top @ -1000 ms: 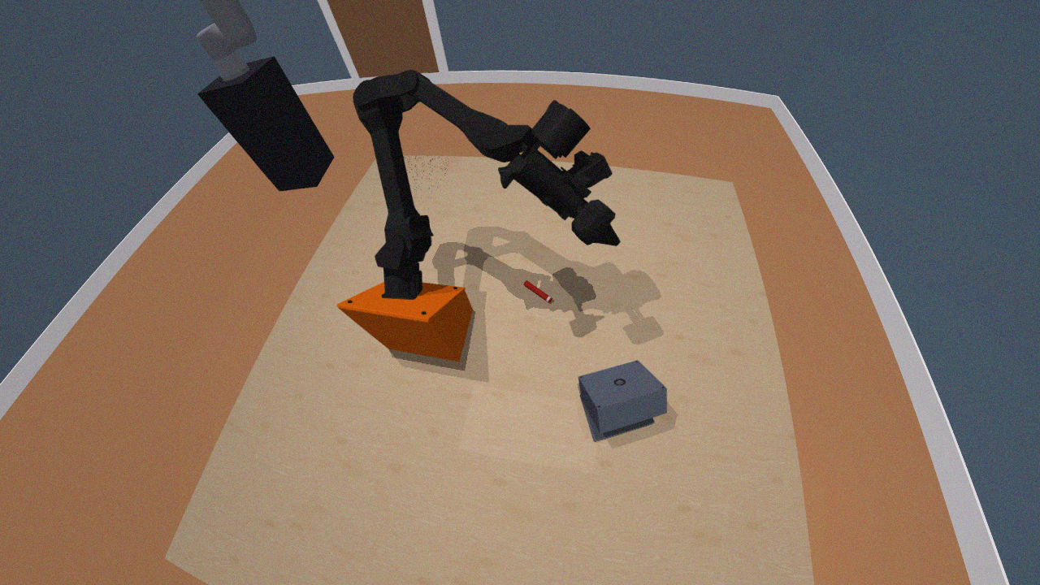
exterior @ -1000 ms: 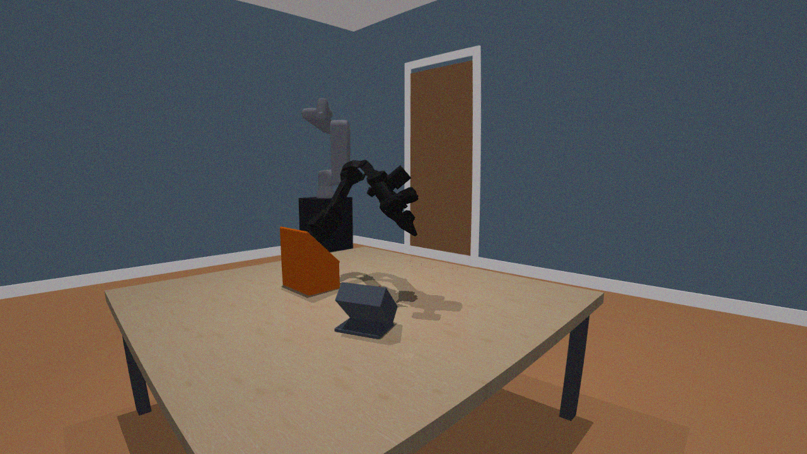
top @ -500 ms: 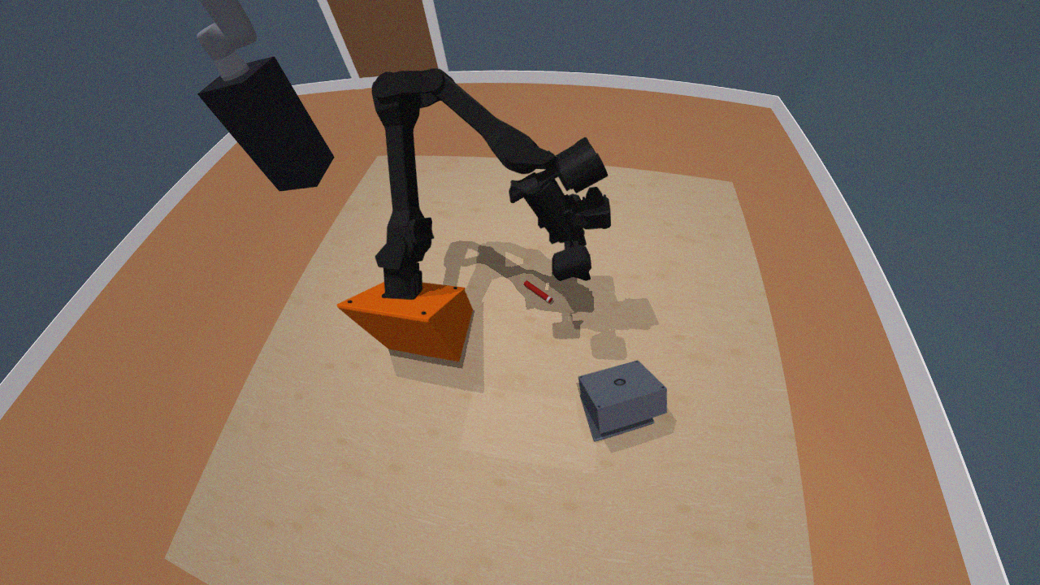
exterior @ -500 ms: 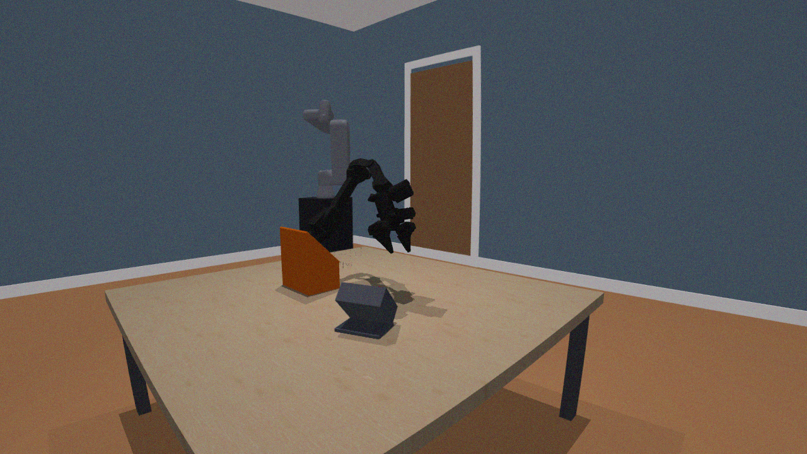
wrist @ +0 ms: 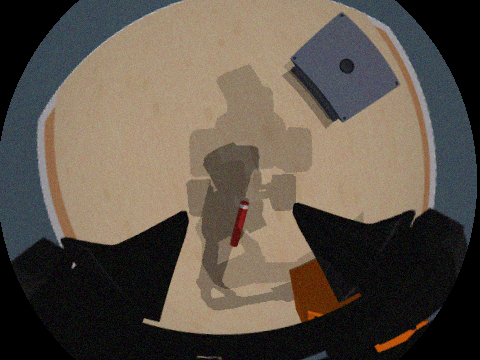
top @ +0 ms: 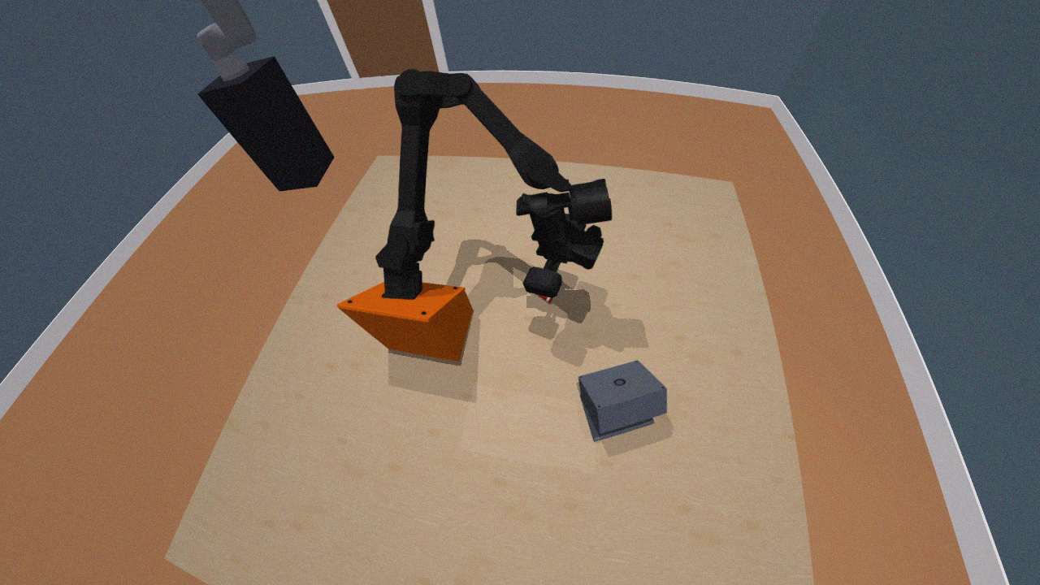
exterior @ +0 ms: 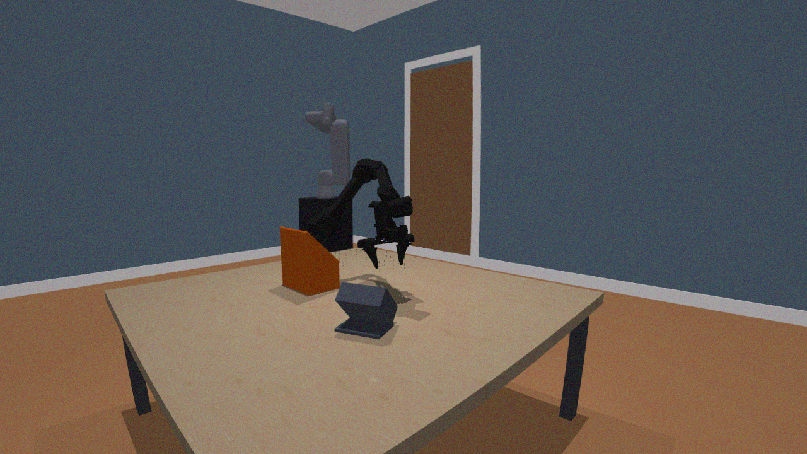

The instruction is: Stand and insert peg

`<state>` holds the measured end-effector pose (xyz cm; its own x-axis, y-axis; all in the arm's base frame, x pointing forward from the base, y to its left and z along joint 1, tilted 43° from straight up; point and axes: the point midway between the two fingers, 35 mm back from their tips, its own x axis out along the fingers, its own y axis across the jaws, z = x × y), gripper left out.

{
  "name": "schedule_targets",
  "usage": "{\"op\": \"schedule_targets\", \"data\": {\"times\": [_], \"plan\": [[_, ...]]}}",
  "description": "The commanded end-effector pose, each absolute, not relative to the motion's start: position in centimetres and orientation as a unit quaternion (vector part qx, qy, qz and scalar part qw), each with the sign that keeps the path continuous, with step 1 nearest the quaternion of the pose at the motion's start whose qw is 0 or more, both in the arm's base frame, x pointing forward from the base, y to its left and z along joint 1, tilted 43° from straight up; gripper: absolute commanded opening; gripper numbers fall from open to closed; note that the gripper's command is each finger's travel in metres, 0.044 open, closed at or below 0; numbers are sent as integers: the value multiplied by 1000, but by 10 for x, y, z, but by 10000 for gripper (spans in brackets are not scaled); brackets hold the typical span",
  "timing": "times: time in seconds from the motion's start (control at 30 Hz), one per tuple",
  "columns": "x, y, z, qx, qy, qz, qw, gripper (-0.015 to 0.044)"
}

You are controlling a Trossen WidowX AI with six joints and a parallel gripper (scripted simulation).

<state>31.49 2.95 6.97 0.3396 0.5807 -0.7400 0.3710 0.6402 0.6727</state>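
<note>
The red peg [wrist: 238,227] lies on its side on the table, its white-banded end toward the top of the wrist view. In the top view only a bit of the peg [top: 548,299] shows below a finger; I cannot make it out in the exterior view. My gripper [exterior: 389,265] [wrist: 242,212] is open and empty, pointing down above the table, with the peg below between the fingers in the wrist view. The blue-grey sloped panel [top: 632,407] [exterior: 360,294] [wrist: 325,65] stands apart from them. Its hole [top: 619,382] [wrist: 346,66] looks empty; the exterior view does not show it.
The orange wedge-shaped base [top: 429,333] [exterior: 304,265] [wrist: 311,287] carries my arm and stands on the wooden table [top: 407,465] [exterior: 253,344] [wrist: 125,100]. Arm shadows fall around the peg. A grey arm on a black pedestal [top: 269,127] stands beyond the table.
</note>
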Motion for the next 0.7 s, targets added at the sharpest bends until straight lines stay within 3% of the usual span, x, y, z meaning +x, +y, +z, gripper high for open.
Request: {"op": "schedule_targets", "data": {"times": [0.0, 0.23, 0.67], "plan": [[309, 38, 63, 449, 601, 57, 659, 440], [295, 50, 51, 491, 649, 19, 580, 440], [298, 58, 42, 492, 651, 18, 578, 440]]}}
